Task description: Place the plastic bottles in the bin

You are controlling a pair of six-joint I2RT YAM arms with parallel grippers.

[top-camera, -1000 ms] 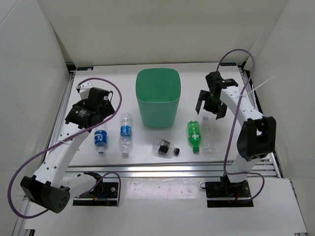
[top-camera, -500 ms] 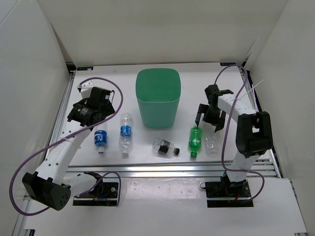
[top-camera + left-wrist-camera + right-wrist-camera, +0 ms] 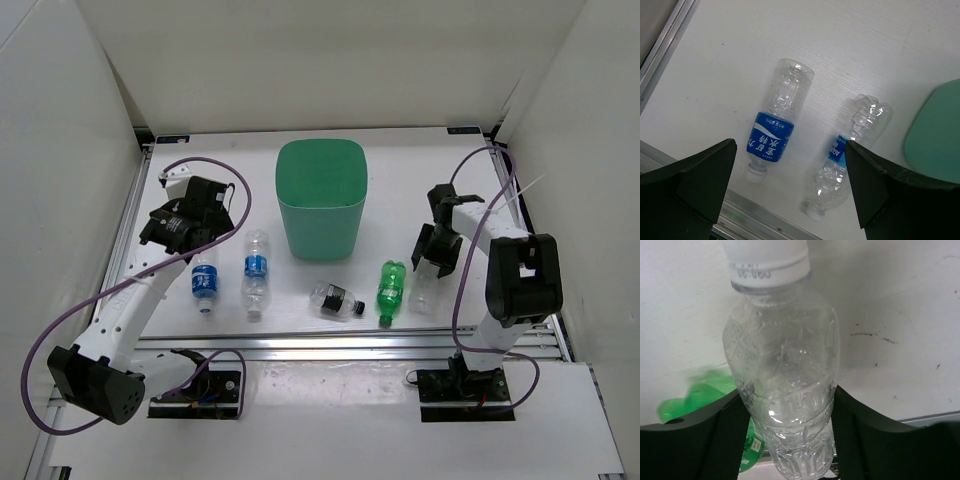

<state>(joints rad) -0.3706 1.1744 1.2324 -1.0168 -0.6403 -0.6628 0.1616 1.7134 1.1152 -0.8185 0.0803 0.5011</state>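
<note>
On the white table (image 3: 400, 170), as seen from overhead, items were recorded as follows.

Item 1: bin (image 3: 320, 228). Mint-green, upright, with a rounded-square rim. It stood at centre rear, between the two arms.

Item 2: first blue-labelled bottle (image 3: 205, 283). Clear, lying on its side at front left, cap toward the near rail (image 3: 330, 345).

Item 3: second blue-labelled bottle (image 3: 256, 272). Clear, lying on its side just right of item 2. It was roughly parallel to item 2 and not touching it, cap also toward the rail.

Item 4: dark-labelled bottle (image 3: 336, 299). Clear with a black cap, lying on its side just in front of the bin, cap pointing right.

Item 5: green bottle (image 3: 390, 288). It lay right of item 4, cap toward the rail.

Item 6: plain clear bottle (image 3: 425, 290). White cap, lying just beside the green bottle on its right.

All five bottles lay on the table, outside the bin.

Item 7: left gripper (image 3: 790, 144). It hung above items 2 and 3 with its jaws spread wide, grasping nothing. In the left wrist view both bottles showed between the fingers (image 3: 700, 175), with an edge of the bin at far right.

Item 8: right gripper (image 3: 786, 395). It was low over the plain clear bottle, one finger on each side of the bottle's body and close against it. Whether they squeezed the bottle could not be told. The bottle rested on the table, and the green bottle showed as a blur at its left.
</note>
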